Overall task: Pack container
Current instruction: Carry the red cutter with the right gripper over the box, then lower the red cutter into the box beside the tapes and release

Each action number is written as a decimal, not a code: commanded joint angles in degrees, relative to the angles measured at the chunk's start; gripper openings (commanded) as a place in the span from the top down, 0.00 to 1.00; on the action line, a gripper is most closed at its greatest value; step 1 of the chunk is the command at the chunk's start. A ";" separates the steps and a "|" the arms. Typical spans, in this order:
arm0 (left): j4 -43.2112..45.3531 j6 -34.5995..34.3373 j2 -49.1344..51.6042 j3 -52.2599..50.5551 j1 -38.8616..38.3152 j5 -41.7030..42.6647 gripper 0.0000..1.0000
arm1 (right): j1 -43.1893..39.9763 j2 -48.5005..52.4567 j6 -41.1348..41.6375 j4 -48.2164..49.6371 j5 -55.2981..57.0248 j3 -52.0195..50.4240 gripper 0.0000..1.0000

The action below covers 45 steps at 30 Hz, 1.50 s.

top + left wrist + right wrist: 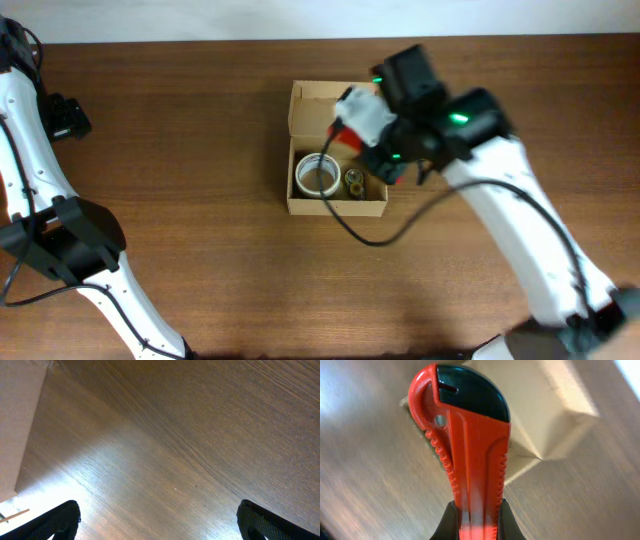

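The container (337, 208), a brown cardboard box with its flap lid (318, 108) standing open at the back, sits mid-table. Inside lie a white tape roll (318, 175) and a small dark roll (354, 181). My right gripper (372, 155) hovers over the box's right half, shut on a red utility knife (345, 137). In the right wrist view the knife (470, 445), with its black tip, points away from the gripper (472, 525) toward the cardboard (545, 405). My left gripper (160, 520) is open over bare wood at the far left (68, 118).
The wooden table (200, 250) surrounds the box. The right arm's black cable (370, 238) loops in front of the box. The left arm (60, 240) stands along the left edge.
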 commanded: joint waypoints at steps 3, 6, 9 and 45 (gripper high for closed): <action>-0.02 0.68 -0.83 -0.28 0.15 -0.37 0.00 | 3.43 7.67 -9.51 -0.33 8.17 0.55 0.97; -0.02 0.68 -0.83 -0.28 0.15 -0.37 0.00 | 4.46 11.02 -12.63 -0.11 9.86 0.55 0.97; -0.02 0.68 -0.83 -0.28 0.15 -0.37 0.00 | 5.18 13.11 -15.58 0.74 9.31 0.55 0.97; -0.02 0.68 -0.83 -0.28 0.15 -0.37 0.00 | 6.75 21.75 -24.94 4.92 4.33 -0.68 0.96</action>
